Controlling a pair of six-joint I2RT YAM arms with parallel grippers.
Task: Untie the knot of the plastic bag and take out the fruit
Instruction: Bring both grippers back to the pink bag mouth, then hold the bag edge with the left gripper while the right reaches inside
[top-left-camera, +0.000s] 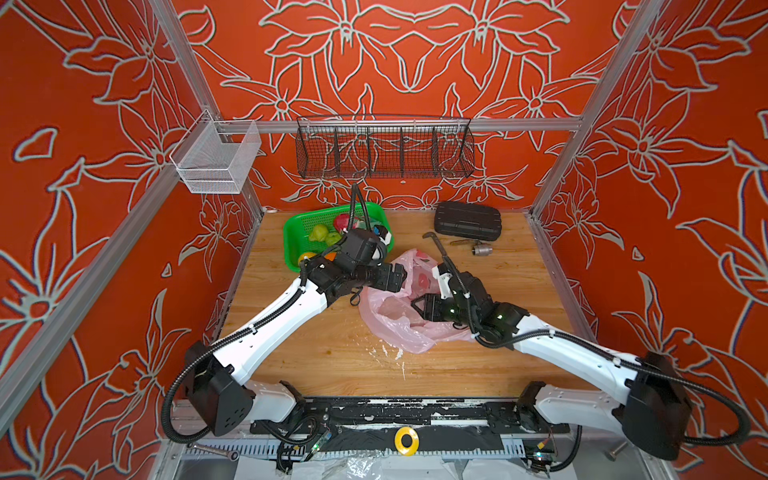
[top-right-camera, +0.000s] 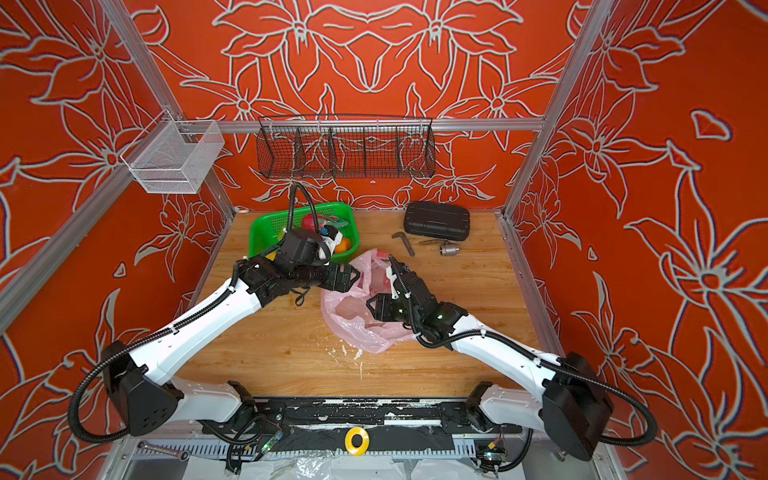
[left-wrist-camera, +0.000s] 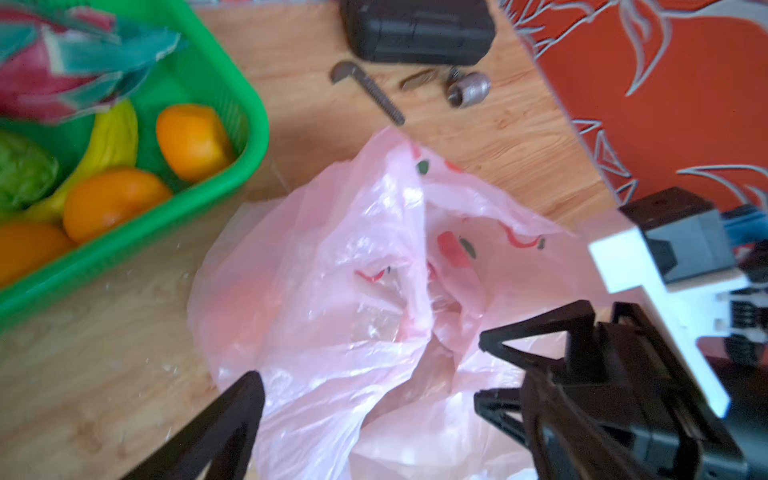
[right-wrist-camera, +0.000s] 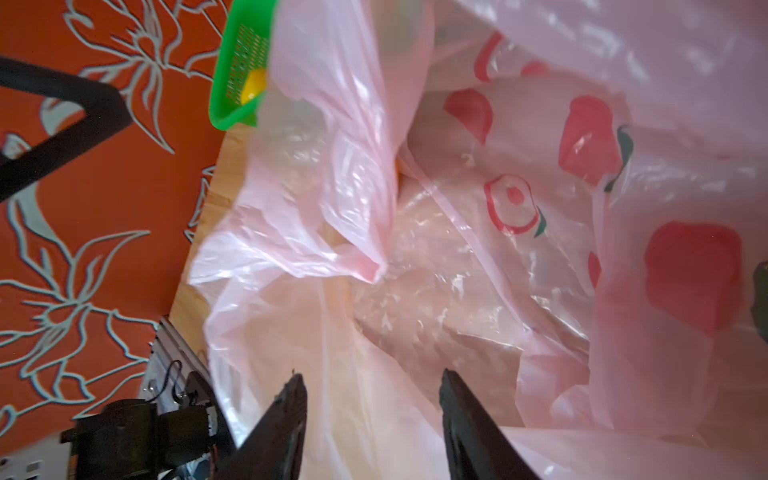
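Red walls with pale flower outlines close you in on three sides, and your wooden counter lies below them. Near its middle the plastic bag lies slack and crumpled, its mouth gaping upward. Just beside it, toward the far left corner, sits the green basket, and a black case lies at the far edge, well apart from the bag.

Your left gripper hovers at the bag's left rim with its jaws spread wide and nothing between them. Your right gripper is over the bag's mouth, jaws about halfway apart. Loose pink film lies under the gap, and you cannot tell whether either finger touches it.

The fruit is in the basket: a dragon fruit, three oranges and a green one, alongside a banana. A bent metal key and a small socket lie near the case.
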